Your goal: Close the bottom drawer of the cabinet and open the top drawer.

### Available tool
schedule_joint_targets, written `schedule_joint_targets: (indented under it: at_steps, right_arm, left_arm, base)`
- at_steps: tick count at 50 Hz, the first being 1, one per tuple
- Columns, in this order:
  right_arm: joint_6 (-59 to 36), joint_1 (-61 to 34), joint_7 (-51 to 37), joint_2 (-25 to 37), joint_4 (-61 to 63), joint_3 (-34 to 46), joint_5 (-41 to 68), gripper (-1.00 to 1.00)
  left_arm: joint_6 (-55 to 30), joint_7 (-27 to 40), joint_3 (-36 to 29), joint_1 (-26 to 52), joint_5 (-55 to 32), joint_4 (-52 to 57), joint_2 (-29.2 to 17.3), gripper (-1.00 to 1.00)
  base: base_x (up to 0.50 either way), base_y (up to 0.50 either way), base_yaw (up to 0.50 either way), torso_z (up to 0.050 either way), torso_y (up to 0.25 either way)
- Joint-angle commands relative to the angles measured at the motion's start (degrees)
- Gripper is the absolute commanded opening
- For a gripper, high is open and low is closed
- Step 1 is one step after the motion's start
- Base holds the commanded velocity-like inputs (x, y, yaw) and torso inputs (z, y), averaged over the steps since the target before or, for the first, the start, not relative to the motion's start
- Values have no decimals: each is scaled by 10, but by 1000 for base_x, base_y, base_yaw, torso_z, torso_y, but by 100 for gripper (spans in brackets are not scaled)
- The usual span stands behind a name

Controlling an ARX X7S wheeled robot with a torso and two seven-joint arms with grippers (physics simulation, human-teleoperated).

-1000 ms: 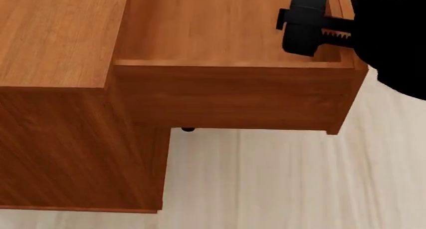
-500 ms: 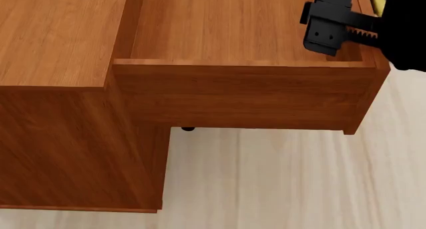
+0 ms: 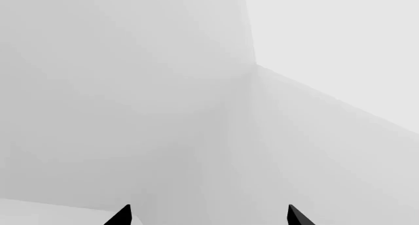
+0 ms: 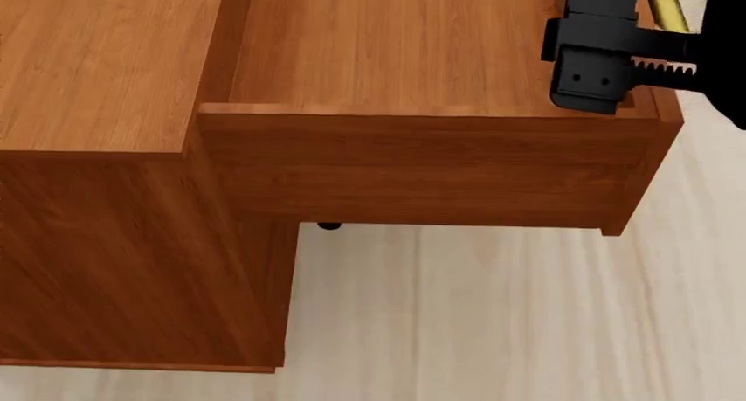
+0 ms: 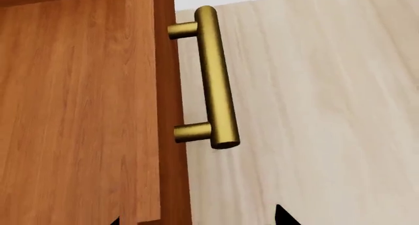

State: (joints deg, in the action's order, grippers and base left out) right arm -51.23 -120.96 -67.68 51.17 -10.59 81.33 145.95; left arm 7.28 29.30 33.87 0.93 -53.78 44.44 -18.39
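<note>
The top drawer (image 4: pixel 420 86) stands pulled out to the right of the cabinet (image 4: pixel 105 78). My right gripper (image 4: pixel 606 56) hangs over its right end, jaws apart, empty, near the handle (image 5: pixel 216 78). Dropping lower, I risk knocking it shut.

This looks like a plain simulated room furnished as a home or office might be, though nothing settles which. The evidence is sparse: a reddish-brown wood-grain cabinet (image 4: pixel 105 156) with its top drawer (image 4: pixel 420 148) pulled out, a brass bar handle (image 5: pixel 216 78) of household style, and a floor of pale wooden boards (image 4: pixel 490 314). The left wrist view shows only bare pale grey walls (image 3: pixel 131 87) meeting at a corner, flat and unfurnished
</note>
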Motion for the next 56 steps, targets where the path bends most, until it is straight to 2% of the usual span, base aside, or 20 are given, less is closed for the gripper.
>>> schedule_joint_targets:
  at_steps: [1,11,22,25,34,38,46,56]
  right_arm:
    - [-72,-134,-221,75,-41,128,-153,100]
    - [-95,-140,-223,82,-77,119,-198,100]
    - [-134,-140,-223,97,-105,46,-245,100]
    - [-115,-140,-223,99,-82,6,-196,100]
    - [-235,-140,-223,43,-134,-157,-231,100]
    - [-251,-140,-223,34,-129,-203,-224,100]
    - [-244,-140,-223,51,-65,-225,-178,100]
    - [-179,-140,-223,112,116,-214,-101,100]
  left_arm:
    - [2,0,-1,-1,0,-1,-1,100]
    - [2,1,-2,-1,0,0,-2,100]
    - [2,4,-3,-2,1,1,-4,100]
    - [4,1,-4,-2,2,-1,-3,100]
    - [5,3,-4,-2,2,-1,-4,100]
    - [4,5,-4,-3,2,0,-5,100]
    - [5,5,-5,-3,4,-2,-6,100]
    - [6,8,-6,-4,4,-1,-8,100]
  base:
    - [0,0,-10,0,10]
    - [0,-1,-11,2,10]
    - [0,-3,-10,3,11]
    - [0,-3,-10,0,11]
    - [0,-4,-5,1,4]
    - [0,-3,0,0,0]
    - [0,-1,0,0,0]
    - [0,0,0,0,0]
